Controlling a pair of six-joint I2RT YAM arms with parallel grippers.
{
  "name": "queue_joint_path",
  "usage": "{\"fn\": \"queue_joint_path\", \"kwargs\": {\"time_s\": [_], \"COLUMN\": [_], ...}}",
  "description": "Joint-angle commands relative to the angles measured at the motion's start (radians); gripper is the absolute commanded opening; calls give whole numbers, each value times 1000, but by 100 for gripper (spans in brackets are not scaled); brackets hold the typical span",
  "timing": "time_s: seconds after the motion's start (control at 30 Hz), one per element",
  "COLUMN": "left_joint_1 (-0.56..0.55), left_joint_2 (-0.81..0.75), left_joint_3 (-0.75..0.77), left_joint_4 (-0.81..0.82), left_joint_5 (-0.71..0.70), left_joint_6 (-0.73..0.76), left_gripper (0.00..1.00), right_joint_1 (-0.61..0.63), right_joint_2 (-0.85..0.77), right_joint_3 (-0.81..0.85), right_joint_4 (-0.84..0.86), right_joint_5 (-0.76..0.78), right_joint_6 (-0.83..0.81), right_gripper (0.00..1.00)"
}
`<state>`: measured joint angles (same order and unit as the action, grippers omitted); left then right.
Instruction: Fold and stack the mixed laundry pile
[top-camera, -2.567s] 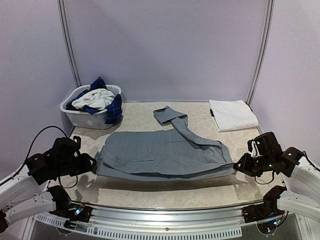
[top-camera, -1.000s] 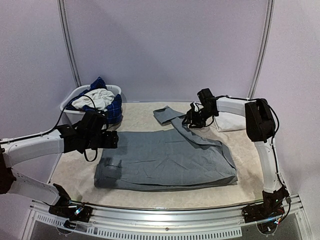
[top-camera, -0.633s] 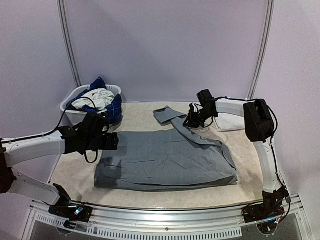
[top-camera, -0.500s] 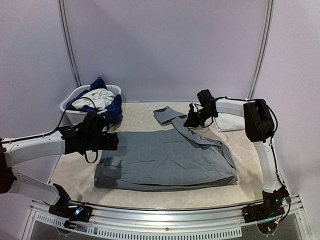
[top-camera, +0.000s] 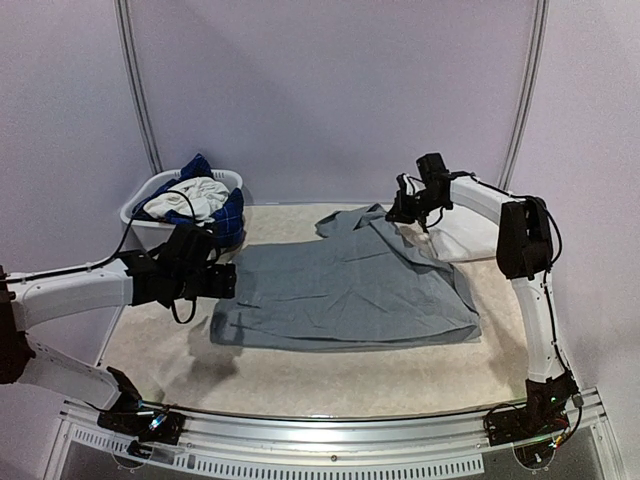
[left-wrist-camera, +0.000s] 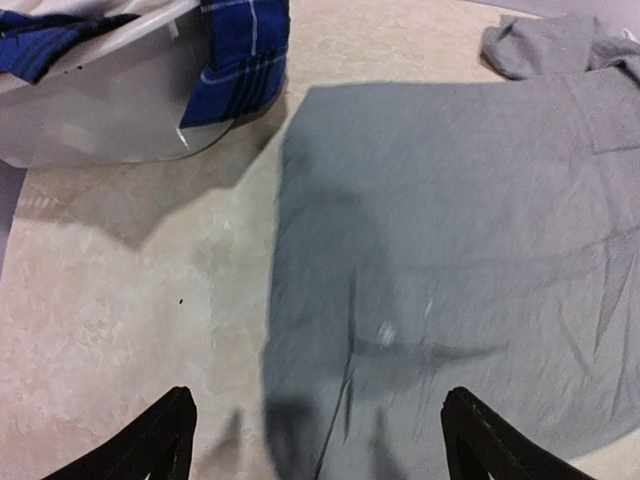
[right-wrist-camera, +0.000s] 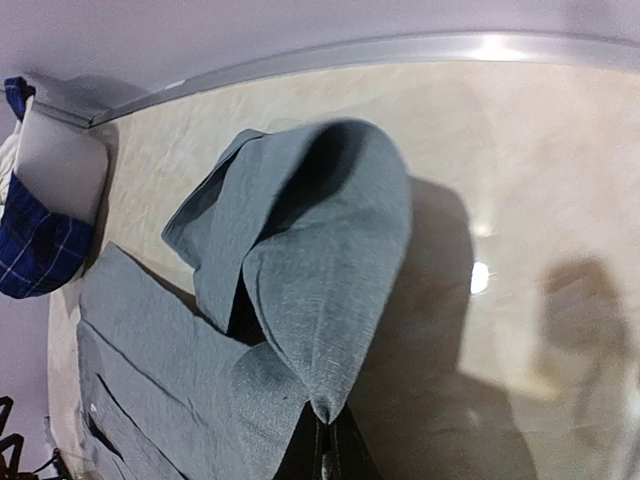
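Observation:
A plain grey long-sleeved shirt (top-camera: 350, 290) lies spread across the middle of the table, and it also fills the left wrist view (left-wrist-camera: 450, 250). My right gripper (top-camera: 405, 212) is shut on a fold of the shirt's sleeve (right-wrist-camera: 320, 290) and holds it raised at the back right. My left gripper (top-camera: 228, 283) hovers open and empty over the shirt's left edge, with its fingers (left-wrist-camera: 165, 435) wide apart. Blue plaid (top-camera: 228, 215) and white (top-camera: 195, 198) pieces lie in the basket.
A white plastic oval basket (top-camera: 165, 238) stands at the back left, near my left arm. A folded white garment (top-camera: 470, 238) lies at the back right, partly behind my right arm. The table's back rail (right-wrist-camera: 420, 48) runs close behind the raised sleeve.
My right gripper has closed on the sleeve and lifted it up and to the back right. The shirt has slid right and its left edge has shifted. My left arm has hardly moved.

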<state>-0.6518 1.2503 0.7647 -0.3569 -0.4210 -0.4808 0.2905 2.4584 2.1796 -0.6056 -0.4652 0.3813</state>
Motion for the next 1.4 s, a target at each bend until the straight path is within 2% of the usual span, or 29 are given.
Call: {"fn": "queue_joint_path", "kwargs": {"time_s": [0.0,0.13,0.2,0.3,0.37,0.53,0.67,0.8,0.9,1.17,1.27,1.37], "left_joint_1": [31,61,61,61,61,63,64,62,60,61,60,60], "left_joint_2": [69,153,206,281,302,239,191,175,197,287,321,336], "left_joint_3": [50,94,123,164,172,93,-8,-94,-124,-131,-133,-133], "left_joint_4": [17,68,84,58,9,-91,-51,57,102,180,215,215], "left_joint_5": [-32,51,85,105,71,-52,19,154,179,192,208,210], "left_joint_6": [39,72,78,55,9,-119,-165,-185,-193,-193,-193,-199], "left_gripper": [87,86,85,84,83,83,80,71,68,44,27,2], "right_joint_1": [-68,-99,-102,-100,-96,-77,-74,-72,-69,-69,-69,-70], "right_joint_2": [65,91,100,89,71,-13,-65,-127,-167,-238,-239,-236], "right_joint_3": [34,46,52,48,22,-90,-149,-202,-241,-305,-314,-320], "right_joint_4": [-83,-55,-57,-62,-60,-15,8,26,36,32,28,28], "right_joint_5": [6,-161,-148,-142,-152,-144,-134,-124,-111,-90,-86,-77], "right_joint_6": [-110,-110,-109,-94,-86,-86,-74,-60,-61,-68,-71,-72], "right_gripper": [5,30,40,41,41,45,45,46,48,49,49,50]}}
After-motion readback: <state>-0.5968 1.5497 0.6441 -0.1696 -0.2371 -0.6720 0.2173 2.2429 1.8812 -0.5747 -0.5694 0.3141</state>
